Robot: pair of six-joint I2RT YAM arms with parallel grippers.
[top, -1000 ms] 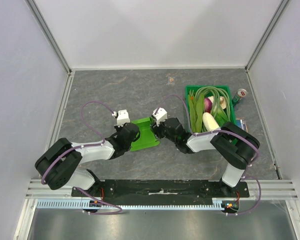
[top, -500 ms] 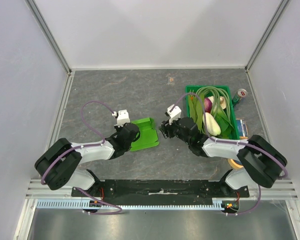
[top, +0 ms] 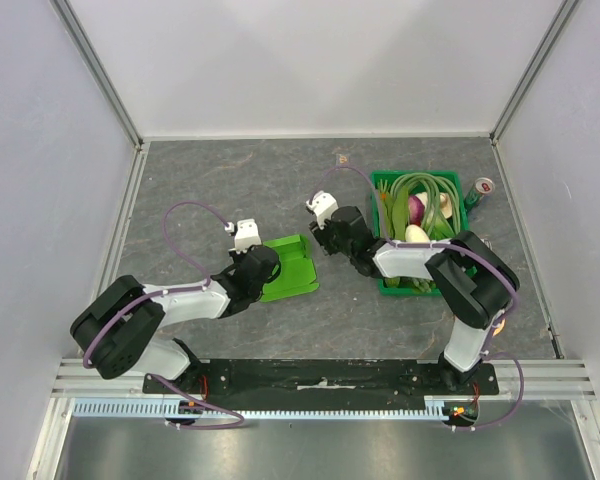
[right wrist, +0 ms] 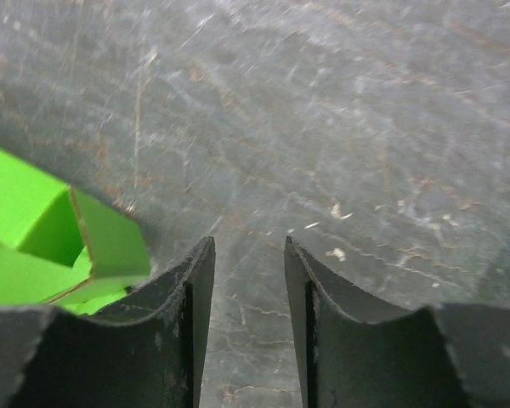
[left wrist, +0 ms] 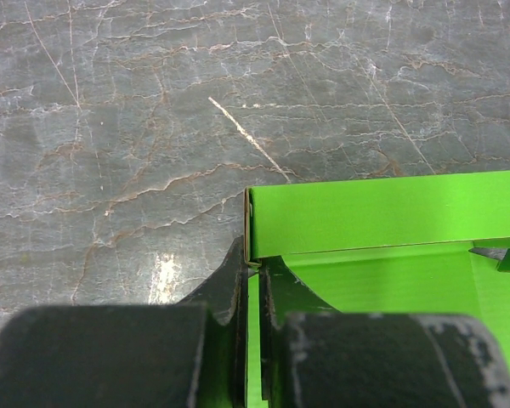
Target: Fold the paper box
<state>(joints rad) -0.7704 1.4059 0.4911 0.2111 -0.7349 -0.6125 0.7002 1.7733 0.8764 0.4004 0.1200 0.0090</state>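
Observation:
The paper box (top: 293,264) is a lime-green card blank lying on the grey table, with its far wall folded up. My left gripper (top: 269,266) is shut on the box's left side wall; in the left wrist view the fingers (left wrist: 253,263) pinch the thin card edge of the box (left wrist: 382,212). My right gripper (top: 320,233) hovers just off the box's far right corner, open, with only bare table between its fingertips (right wrist: 248,246). A corner of the box (right wrist: 34,238) shows at the left of the right wrist view.
A dark-green crate (top: 384,184) of vegetables stands right of the right gripper, close to its forearm. A drinks can (top: 479,190) lies beyond the crate's right side. Metal rails edge the table on the left (top: 130,200) and right.
The right gripper left the box's right edge, swung out to the right, then came back toward the box's far right corner with its jaws a little narrower. The left gripper kept its hold.

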